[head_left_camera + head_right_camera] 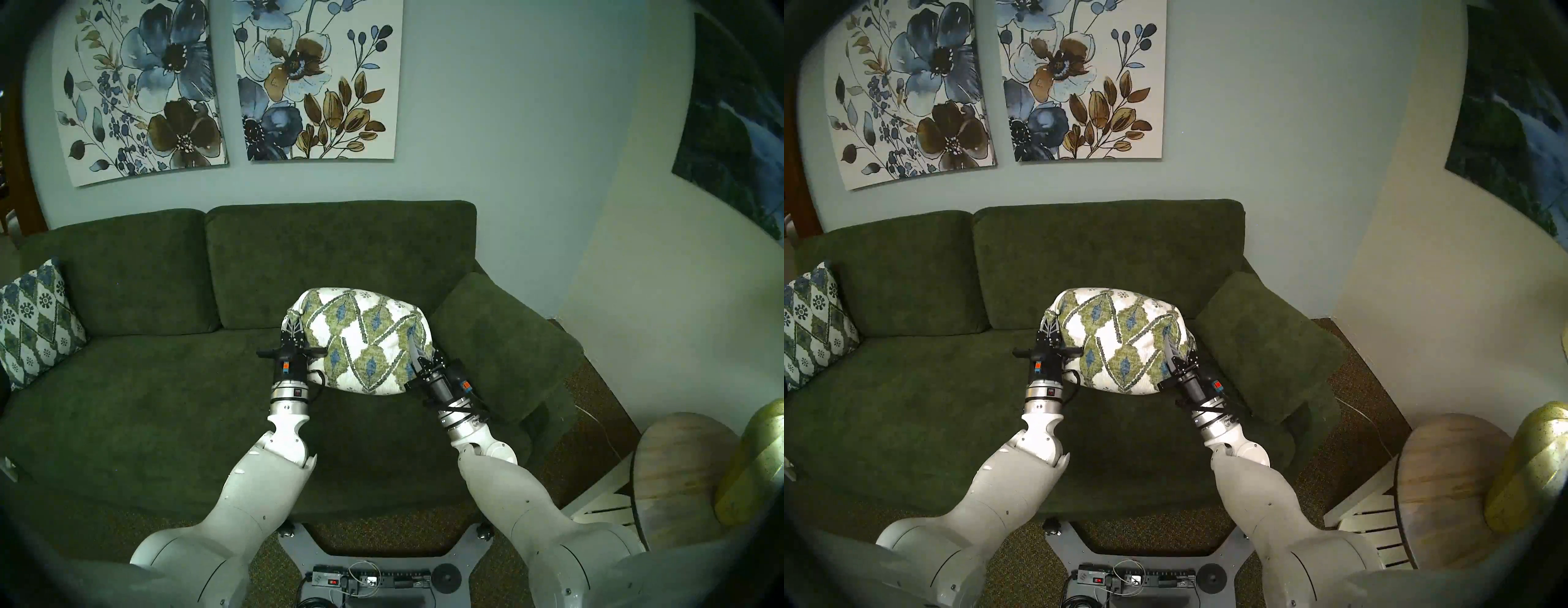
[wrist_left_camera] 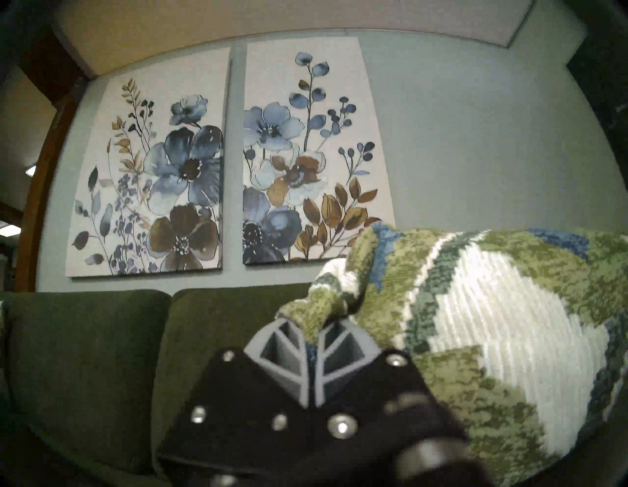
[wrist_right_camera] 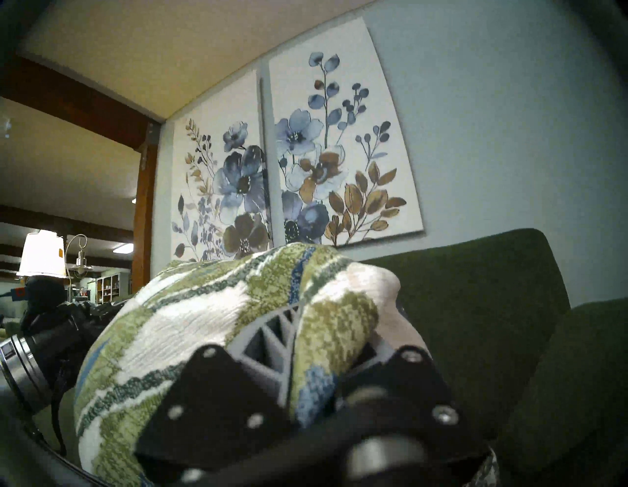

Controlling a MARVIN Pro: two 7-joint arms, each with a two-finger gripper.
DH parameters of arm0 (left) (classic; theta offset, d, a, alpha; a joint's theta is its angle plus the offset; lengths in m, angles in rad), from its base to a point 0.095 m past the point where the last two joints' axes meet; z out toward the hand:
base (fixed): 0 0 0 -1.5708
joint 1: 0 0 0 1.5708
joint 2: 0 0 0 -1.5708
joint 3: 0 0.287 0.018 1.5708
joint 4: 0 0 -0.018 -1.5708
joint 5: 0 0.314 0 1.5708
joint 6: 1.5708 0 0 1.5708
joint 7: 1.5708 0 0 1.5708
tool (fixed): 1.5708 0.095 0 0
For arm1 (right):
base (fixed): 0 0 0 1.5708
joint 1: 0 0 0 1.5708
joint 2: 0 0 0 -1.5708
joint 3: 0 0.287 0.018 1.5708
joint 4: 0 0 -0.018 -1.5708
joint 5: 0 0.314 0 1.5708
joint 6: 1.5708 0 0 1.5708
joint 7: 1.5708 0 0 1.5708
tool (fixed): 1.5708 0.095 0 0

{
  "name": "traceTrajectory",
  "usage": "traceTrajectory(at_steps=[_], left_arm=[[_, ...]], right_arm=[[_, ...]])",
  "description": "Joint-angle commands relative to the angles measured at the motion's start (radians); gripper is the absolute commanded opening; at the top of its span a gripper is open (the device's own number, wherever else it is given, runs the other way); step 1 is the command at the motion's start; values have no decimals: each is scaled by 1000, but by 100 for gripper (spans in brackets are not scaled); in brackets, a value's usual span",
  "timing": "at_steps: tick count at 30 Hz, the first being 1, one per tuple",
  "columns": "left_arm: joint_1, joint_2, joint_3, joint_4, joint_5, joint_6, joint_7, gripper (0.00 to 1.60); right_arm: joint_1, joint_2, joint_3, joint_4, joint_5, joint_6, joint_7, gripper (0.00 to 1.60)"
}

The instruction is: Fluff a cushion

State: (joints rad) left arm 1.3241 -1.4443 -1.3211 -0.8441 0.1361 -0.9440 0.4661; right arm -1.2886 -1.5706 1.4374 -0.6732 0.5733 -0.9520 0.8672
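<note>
Cushion [image 1: 360, 339] hangs above sofa [image 1: 127, 403], pinched by upward-angled left tool [image 1: 292, 325] and right tool [image 1: 413, 346].

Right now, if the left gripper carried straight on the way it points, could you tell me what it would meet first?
The left gripper is shut on a corner of the cream cushion with green-and-blue diamonds. Beyond that pinched fabric, it would probably reach the dark green sofa's back cushion first, though depth is uncertain.
</note>
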Motion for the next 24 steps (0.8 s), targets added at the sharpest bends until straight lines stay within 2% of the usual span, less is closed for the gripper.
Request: traceTrajectory(at_steps=[1, 10, 16, 19, 21, 24], left_arm=[[-53, 6, 2, -106, 32, -16, 11, 0], [-48, 19, 0, -175, 56, -16, 35, 0], [-36, 48, -8, -225, 86, -16, 56, 0], [-19, 64, -11, -226, 102, -16, 62, 0], [11, 83, -15, -176, 115, -16, 66, 0], [28, 87, -15, -135, 114, -16, 64, 0]], right_arm=[[39, -16, 0, -93, 6, -8, 24, 0], [15, -21, -5, -134, 15, -8, 27, 0], [-15, -21, -8, -156, 18, -8, 33, 0], [-39, -17, -12, -142, 13, -8, 35, 0], [-73, -3, -13, -82, 5, -8, 27, 0], [-87, 6, -12, -48, 4, -8, 17, 0]])
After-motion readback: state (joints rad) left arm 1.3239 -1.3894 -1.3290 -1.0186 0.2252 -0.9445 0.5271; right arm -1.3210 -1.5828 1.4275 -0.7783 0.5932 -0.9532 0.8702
